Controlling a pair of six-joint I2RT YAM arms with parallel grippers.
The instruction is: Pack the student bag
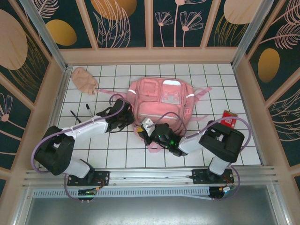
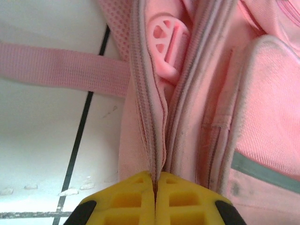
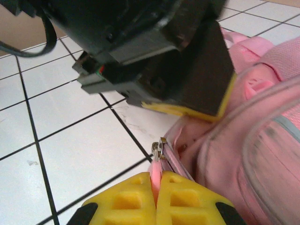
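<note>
The student bag [image 1: 161, 99], a soft pink backpack, lies flat in the middle of the tiled table. My left gripper [image 1: 134, 122] is at its near left corner, shut on the bag's zip edge [image 2: 151, 117]; the yellow pads [image 2: 136, 199] pinch that fabric seam. My right gripper [image 1: 144, 130] sits just beside it, shut on the pink zip pull [image 3: 156, 172], with the metal slider [image 3: 158, 149] right ahead of the pads. The left gripper's dark body [image 3: 154, 51] looms close above the slider. A pink buckle [image 2: 166, 42] and strap [image 2: 61, 68] lie past the seam.
A peach cloth pouch [image 1: 84, 79] lies at the back left. Two dark pens [image 1: 88, 110] rest left of the bag, near my left arm. A red packet [image 1: 228, 117] sits at the right, by my right arm. Patterned walls enclose the table.
</note>
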